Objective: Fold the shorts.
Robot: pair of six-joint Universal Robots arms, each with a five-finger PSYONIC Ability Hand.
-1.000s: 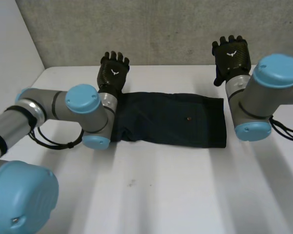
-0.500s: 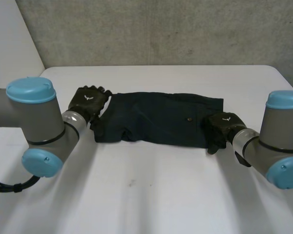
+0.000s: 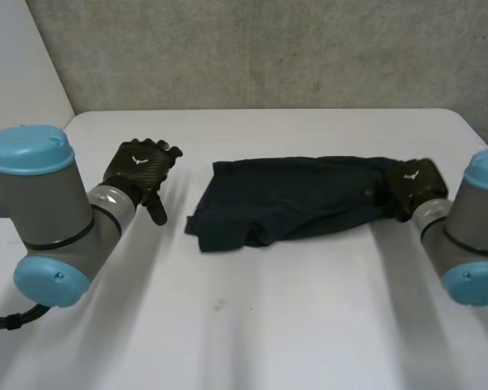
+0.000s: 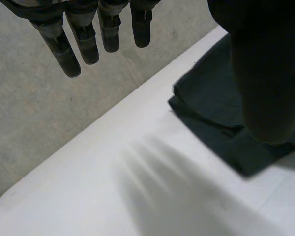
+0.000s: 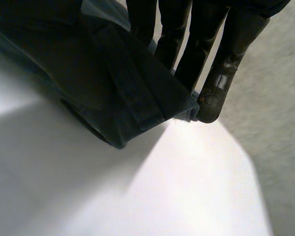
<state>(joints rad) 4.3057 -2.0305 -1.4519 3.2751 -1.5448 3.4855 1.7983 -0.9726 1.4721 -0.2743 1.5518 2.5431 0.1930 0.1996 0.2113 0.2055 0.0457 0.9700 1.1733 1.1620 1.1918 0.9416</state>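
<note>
with the right hand point(image 3: 411, 185), pinching one end of the dark shorts point(image 3: 285, 203) between fingers and thumb. with the left hand point(image 3: 140, 169), holding nothing, fingers loosely spread above the white table point(image 3: 268, 325), apart from the shorts' other end. lying rumpled across the table between both hands.

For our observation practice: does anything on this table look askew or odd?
The shorts lie askew and rumpled: the right hand pinches one end, and the open left hand is clear of the other.
</note>
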